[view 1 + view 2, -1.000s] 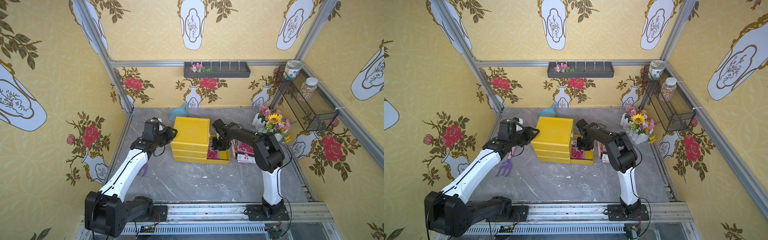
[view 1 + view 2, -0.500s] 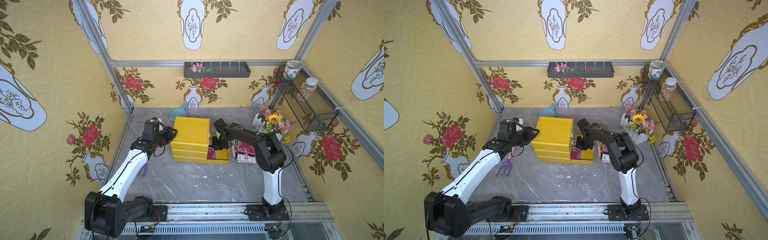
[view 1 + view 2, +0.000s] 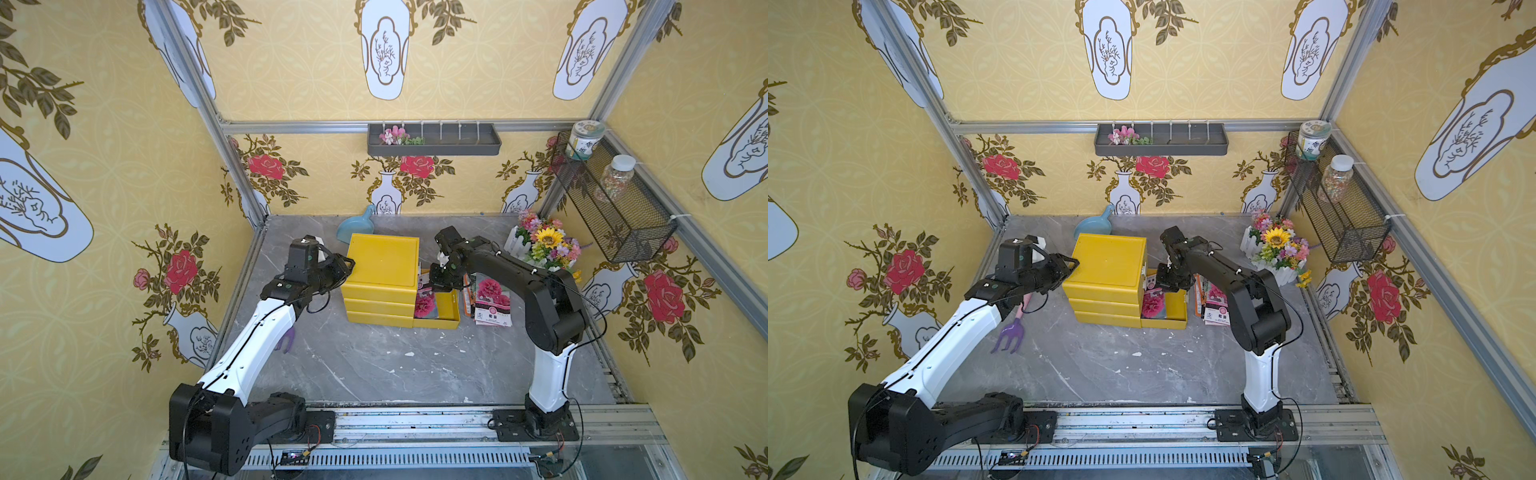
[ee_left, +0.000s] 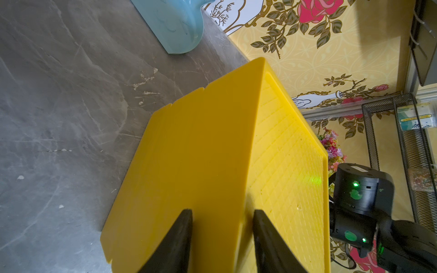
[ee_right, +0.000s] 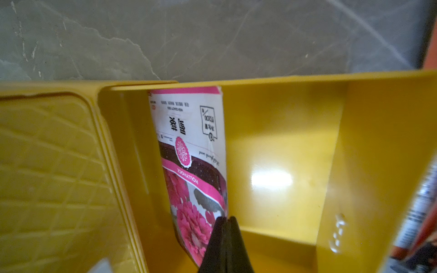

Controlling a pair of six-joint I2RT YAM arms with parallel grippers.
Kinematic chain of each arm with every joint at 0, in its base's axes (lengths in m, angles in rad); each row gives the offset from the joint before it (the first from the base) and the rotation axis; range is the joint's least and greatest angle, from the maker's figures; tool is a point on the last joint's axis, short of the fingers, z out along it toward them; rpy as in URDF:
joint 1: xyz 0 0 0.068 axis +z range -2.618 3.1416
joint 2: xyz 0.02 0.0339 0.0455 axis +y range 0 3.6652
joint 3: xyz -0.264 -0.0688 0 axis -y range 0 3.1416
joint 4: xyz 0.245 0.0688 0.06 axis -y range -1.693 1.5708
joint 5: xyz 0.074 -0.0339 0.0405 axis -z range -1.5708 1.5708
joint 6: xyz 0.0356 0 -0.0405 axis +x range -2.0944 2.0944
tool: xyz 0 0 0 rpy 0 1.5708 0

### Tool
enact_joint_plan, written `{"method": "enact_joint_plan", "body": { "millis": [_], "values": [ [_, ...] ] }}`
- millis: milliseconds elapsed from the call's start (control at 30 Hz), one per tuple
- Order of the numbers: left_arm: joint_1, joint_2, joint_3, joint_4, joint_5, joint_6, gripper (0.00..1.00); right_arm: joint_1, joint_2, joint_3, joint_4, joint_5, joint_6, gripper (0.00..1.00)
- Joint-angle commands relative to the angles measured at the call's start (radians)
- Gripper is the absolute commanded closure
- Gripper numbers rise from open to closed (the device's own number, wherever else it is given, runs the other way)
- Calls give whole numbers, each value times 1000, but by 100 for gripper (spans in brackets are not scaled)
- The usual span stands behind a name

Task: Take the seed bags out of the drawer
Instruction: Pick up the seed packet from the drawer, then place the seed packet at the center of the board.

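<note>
Right jaws have gone from slightly apart to pressed together within the last second, and the right arm [image 3: 519, 274] has risen a little over the open drawer [image 5: 272, 113]. Wrist view: the two tips meet on the long edge of a pink seed bag [image 5: 189, 141], which appears to lean on its side against the drawer wall nearest the cabinet [image 3: 384, 259]. I read that as a pinch on the bag's edge. It is flat and glossy, so there is little else to take hold of while it sits in there.

Left jaws stand apart, straddling the cabinet's upper edge on the side away from the drawer. They look set there to brace the cabinet so it does not slide while the other arm works. Whether they actually press on it I cannot tell.

Other seed bags [image 3: 492, 301] lie on the desk [image 3: 395, 365] just beside the drawer, on its side away from the cabinet, so the drop spot is plain.

Next, by my judgement: lift, clear the drawer's wall, carry across to that pile. Risk: a thin hold on a slick edge, so the bag may slip or snag.
</note>
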Motion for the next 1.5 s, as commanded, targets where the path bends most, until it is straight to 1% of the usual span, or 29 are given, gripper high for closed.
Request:
{"method": "enact_joint_plan", "body": {
  "millis": [0,367,667,1000,1200,1467],
  "values": [
    [0,16,-16,-187,-37,10,54,-5,-30,19,-81,73,-58,100],
    [2,20,-13,-181,-37,5,54,-85,-137,-20,-126,87,-115,100],
    [0,20,-12,-179,-36,4,54,-208,-217,-49,-150,68,-168,100],
    [1,26,-6,-173,-32,2,54,-365,-295,-66,-165,8,-209,100],
    [1,31,-3,-167,-27,-2,54,-458,-315,-74,-176,-21,-241,100],
    [0,34,-3,-163,-19,-3,54,-531,-301,-131,-168,-49,-282,100]
  ]
}}
